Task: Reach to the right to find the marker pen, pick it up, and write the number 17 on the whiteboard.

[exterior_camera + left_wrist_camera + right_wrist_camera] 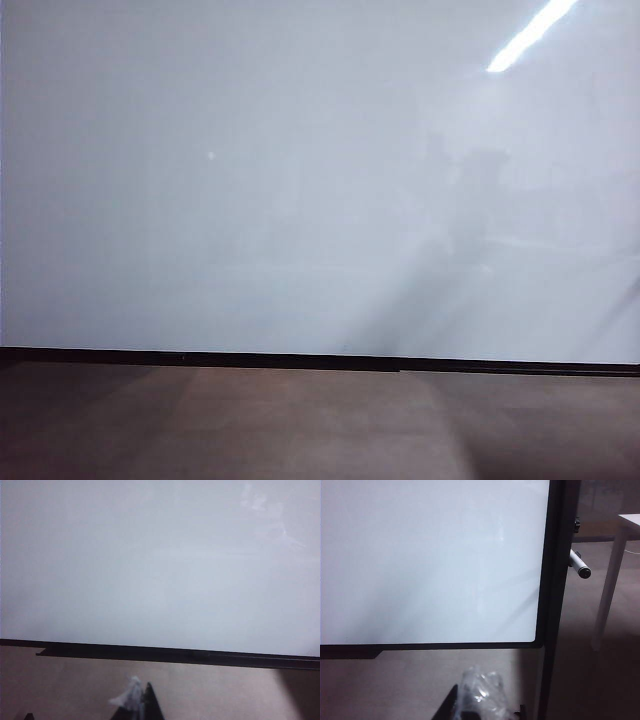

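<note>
Whiteboard (250,180): fills nearly all of the exterior view, glossy white, blank, with a bright ceiling-light streak reflected near its upper right and dim shadowy reflections right of centre.
Lower edge: thin black strip (300,357) along the bottom of the board, brown-grey floor (250,425) below it.
Marker pen (579,565): seen only from my right wrist camera; grey-white barrel with a dark cap end, sticking out just past the board's black right frame (551,580), beside the upright post. How it is fixed there I cannot tell.
Right gripper (482,710): low in its own view, well short of the pen; dark finger tips (449,707) partly hidden behind crinkled clear plastic wrap (481,690). Clenched, nothing between the jaws.
Left gripper (142,707): only one dark finger point (152,705) and a scrap of white wrap (129,696) show, facing the board's lower edge. Released or clenched, I cannot tell.
White table leg (610,585): off beyond the frame, apart from the pen.
</note>
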You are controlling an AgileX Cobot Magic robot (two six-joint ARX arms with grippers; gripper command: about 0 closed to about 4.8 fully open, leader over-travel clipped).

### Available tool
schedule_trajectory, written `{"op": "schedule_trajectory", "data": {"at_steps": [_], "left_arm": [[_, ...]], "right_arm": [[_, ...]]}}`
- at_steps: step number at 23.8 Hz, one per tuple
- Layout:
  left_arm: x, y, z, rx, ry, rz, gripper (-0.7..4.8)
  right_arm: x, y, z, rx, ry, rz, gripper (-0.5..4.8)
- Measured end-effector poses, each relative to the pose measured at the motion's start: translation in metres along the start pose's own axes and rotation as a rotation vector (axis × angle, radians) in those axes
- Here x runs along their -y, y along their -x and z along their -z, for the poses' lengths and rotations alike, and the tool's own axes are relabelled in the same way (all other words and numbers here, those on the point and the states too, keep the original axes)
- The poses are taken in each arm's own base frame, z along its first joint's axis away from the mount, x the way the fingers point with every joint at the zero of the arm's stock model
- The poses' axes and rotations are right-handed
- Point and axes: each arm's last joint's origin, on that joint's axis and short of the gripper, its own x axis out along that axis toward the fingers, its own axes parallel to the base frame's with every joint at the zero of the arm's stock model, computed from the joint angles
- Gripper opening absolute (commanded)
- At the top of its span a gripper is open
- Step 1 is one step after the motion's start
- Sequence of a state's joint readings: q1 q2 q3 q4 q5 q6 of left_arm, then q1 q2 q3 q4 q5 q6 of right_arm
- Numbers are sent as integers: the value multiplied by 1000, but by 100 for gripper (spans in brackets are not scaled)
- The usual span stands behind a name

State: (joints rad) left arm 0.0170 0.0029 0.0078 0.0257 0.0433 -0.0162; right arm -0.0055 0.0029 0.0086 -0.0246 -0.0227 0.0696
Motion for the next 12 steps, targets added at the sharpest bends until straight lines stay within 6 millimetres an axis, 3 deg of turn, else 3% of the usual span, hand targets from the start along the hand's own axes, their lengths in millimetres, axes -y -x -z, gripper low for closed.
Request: {"op": "schedule_trajectory", "data": {"at_steps": [12], "left_arm": [[0, 0, 0, 0, 0, 1, -5]], "right_arm": [[0, 0, -1, 8, 0, -1, -5]]}}
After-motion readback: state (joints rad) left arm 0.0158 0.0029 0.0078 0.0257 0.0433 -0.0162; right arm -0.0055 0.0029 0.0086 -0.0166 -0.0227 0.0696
